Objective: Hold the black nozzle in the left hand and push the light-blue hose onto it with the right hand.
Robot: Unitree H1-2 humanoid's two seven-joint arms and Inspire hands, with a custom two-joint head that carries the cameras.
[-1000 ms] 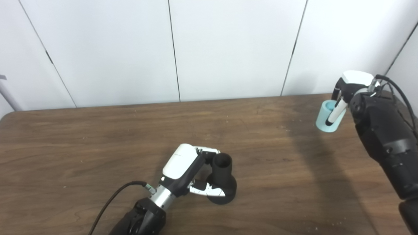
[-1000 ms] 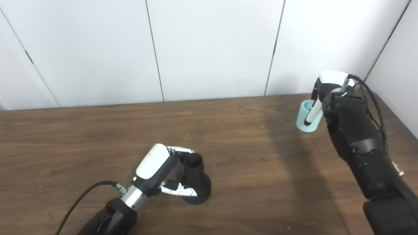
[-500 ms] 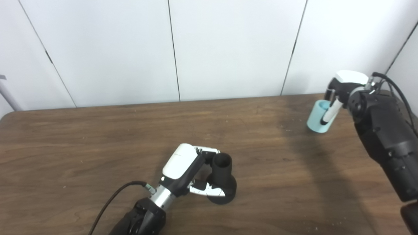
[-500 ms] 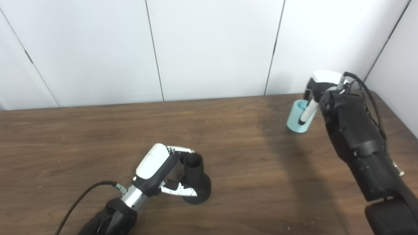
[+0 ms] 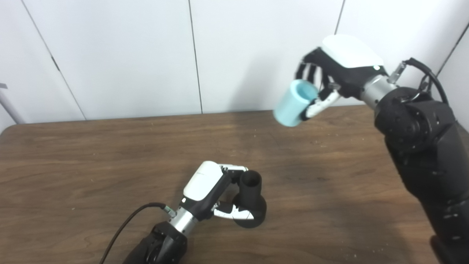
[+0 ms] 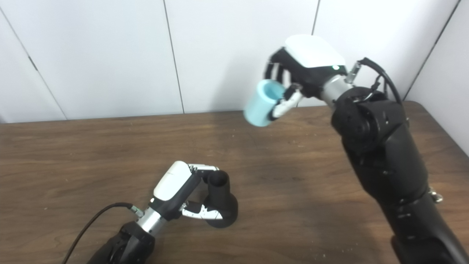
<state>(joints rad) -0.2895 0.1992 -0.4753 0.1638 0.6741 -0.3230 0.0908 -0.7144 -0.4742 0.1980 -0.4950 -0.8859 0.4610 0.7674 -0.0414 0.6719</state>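
Two things matter for this job: one black nozzle [image 5: 250, 200] and one light-blue hose [image 5: 295, 103]. Each is in its own robot hand.

One left robot hand [image 5: 214, 194] is clamped on the nozzle, low on the desk [image 5: 91, 165], at about 6 o'clock in the picture. Its fingers wrap the fat round bottom part. The nozzle's thin neck points up with its open mouth showing. It looks hard and stiff, so it should not bend when pushed. The dark skin may be a bit slick, so I think a tight hold on the fat part is best. The fat part looks to be touching the desk, which would help keep it steady.

One right robot hand [image 5: 329, 79] is clamped on the hose, up in the air at about 1 o'clock, well apart from the nozzle. The hose piece is short and looks like a little tube with an open end. It looks light and a bit soft, so a hard squeeze could squash its mouth out of round. The fingers are around its side and back, and the end that faces down toward the nozzle looks free. That free end needs to stay clear to slip over the neck.

One black cable [image 5: 124, 227] runs from the left arm.
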